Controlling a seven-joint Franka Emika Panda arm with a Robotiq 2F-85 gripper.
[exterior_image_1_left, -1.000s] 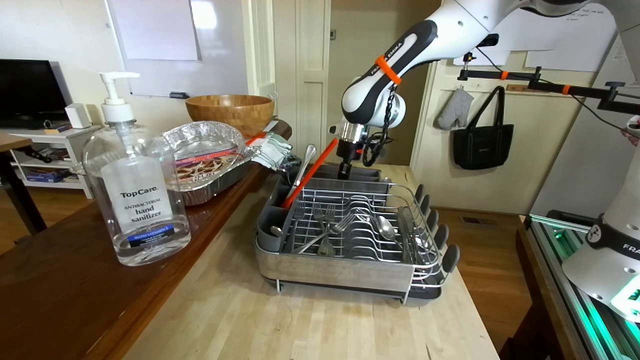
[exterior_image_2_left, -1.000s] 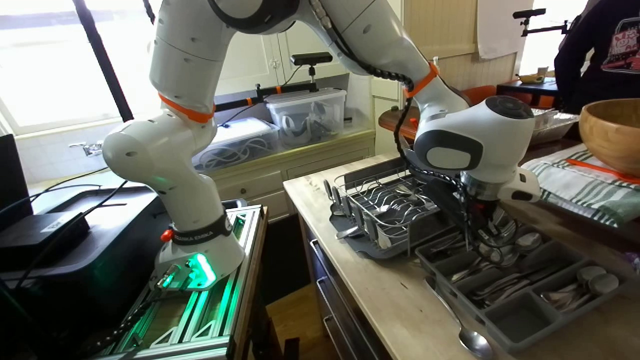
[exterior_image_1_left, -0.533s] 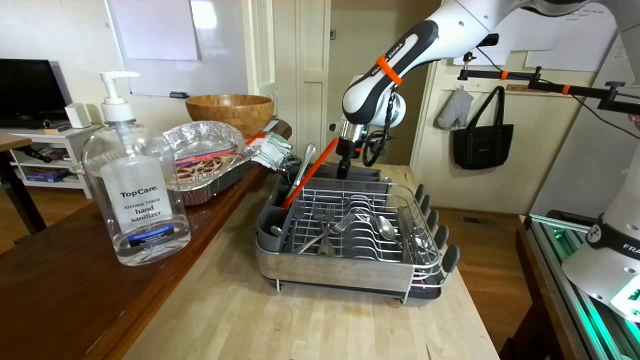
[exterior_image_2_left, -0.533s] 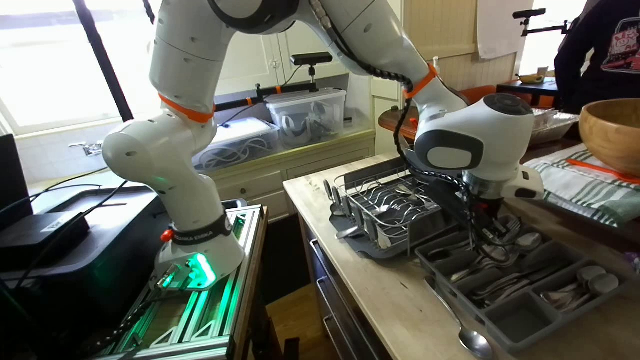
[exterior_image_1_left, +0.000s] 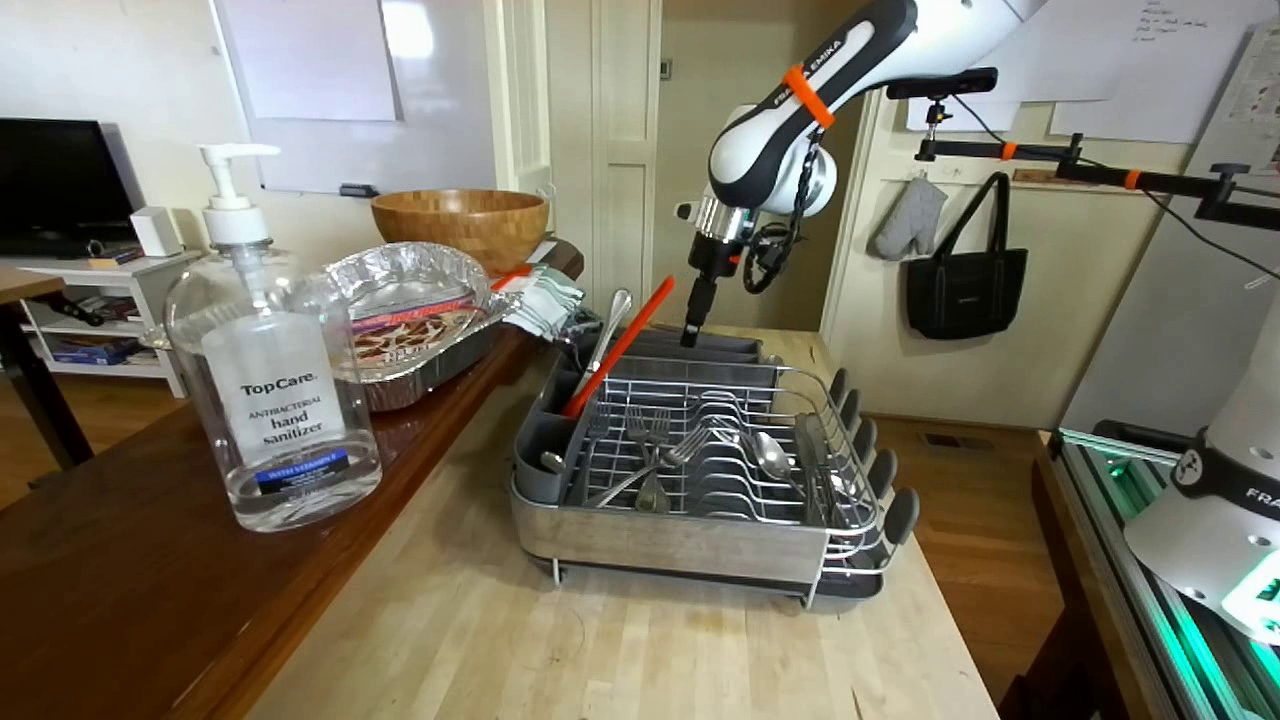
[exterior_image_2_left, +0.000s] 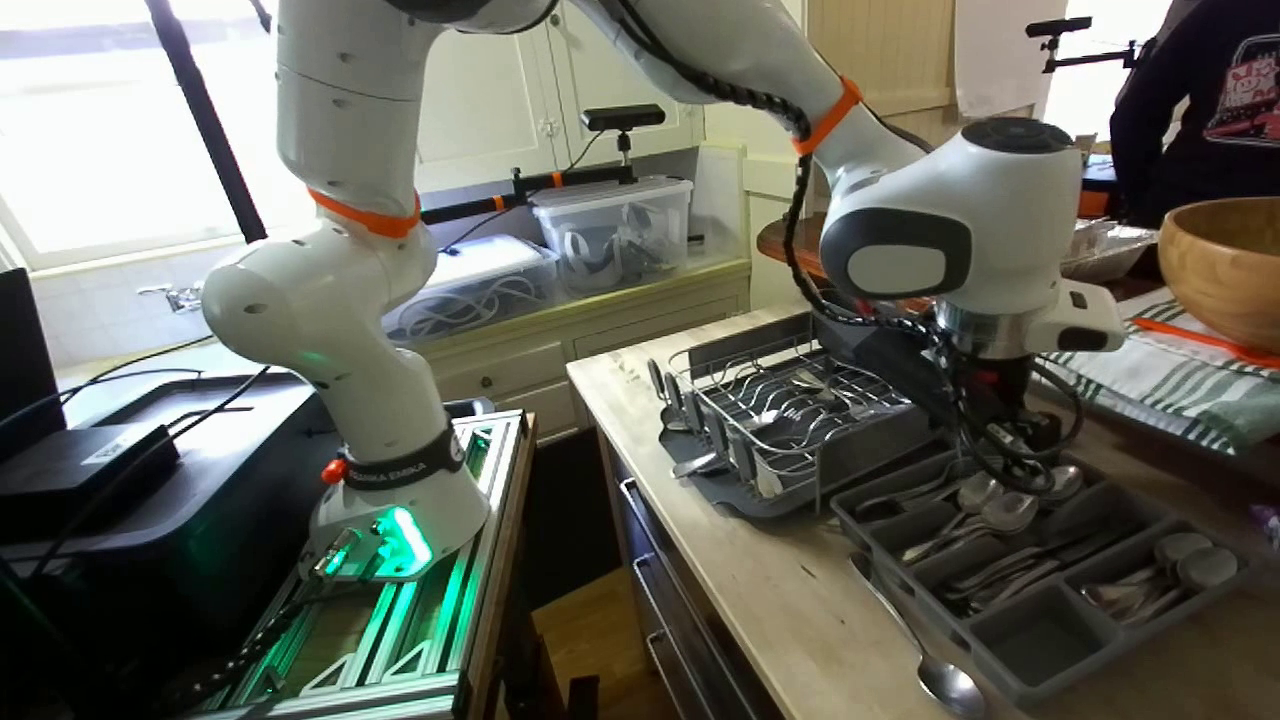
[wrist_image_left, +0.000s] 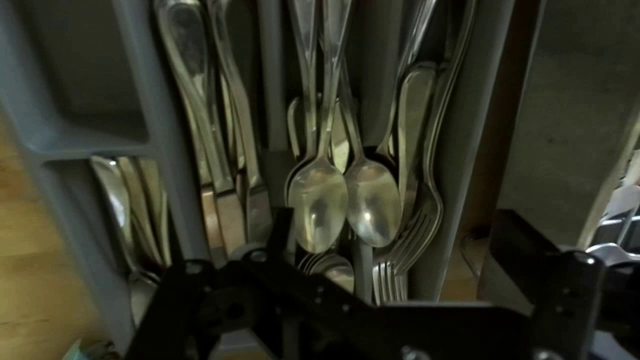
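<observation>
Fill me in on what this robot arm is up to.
The robot arm has its gripper open over a gray cutlery tray, with nothing in its grasp. Spoons, forks and knives lie in the compartments below. Next to the tray, a dish rack holds more cutlery, and a large spoon lies on the wooden counter.

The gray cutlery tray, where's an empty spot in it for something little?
The corner compartment, bordered by knives and, on another side, spoons, looks bare. It's crowded where the middle spoons and forks overlap below the open gripper.
</observation>
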